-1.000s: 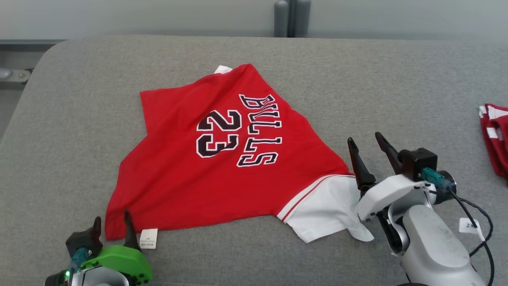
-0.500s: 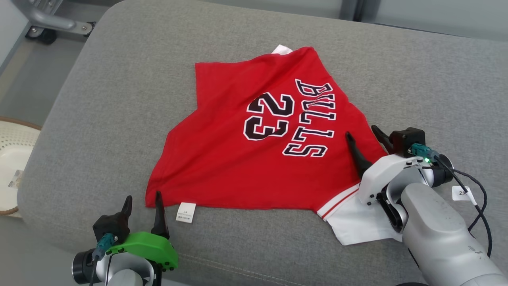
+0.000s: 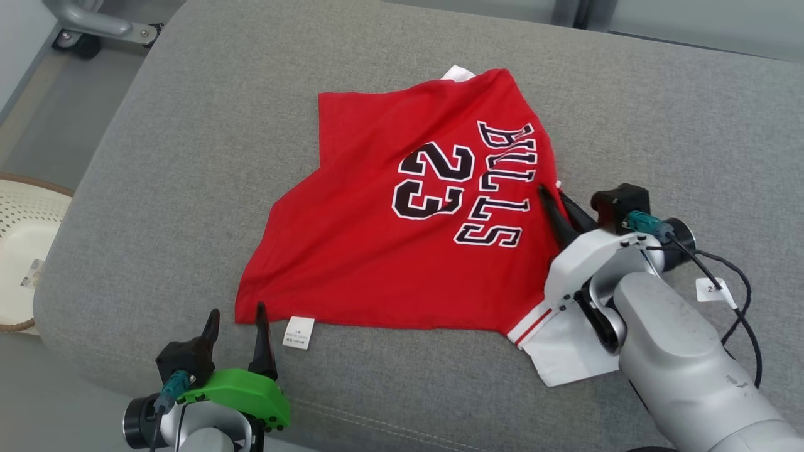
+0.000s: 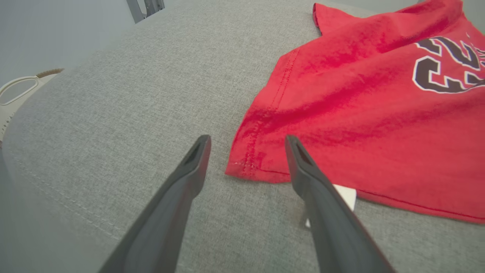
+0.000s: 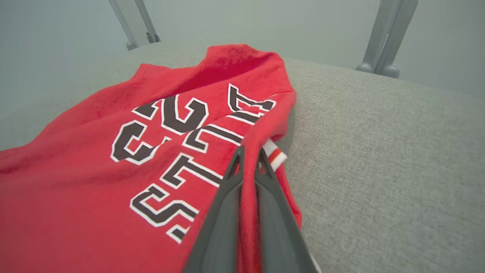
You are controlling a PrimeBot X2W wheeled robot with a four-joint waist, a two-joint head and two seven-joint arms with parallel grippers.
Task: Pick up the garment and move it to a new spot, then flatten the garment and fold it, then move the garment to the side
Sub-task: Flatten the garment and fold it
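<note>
Jersey edge in right claw (tight).

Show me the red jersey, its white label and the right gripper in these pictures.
red jersey [image 3: 377, 263]: head view, plain cloth below the number.
white label [image 3: 299, 331]: head view, the label's middle.
right gripper [image 5: 250, 153]: right wrist view, between its fingertips.

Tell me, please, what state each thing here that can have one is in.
jersey: spread out unfolded, print up, right edge bunched.
right tool: shut on the jersey's right edge.
left tool: open, at the jersey's near corner, holding nothing.
tag: flat on the couch.
</note>
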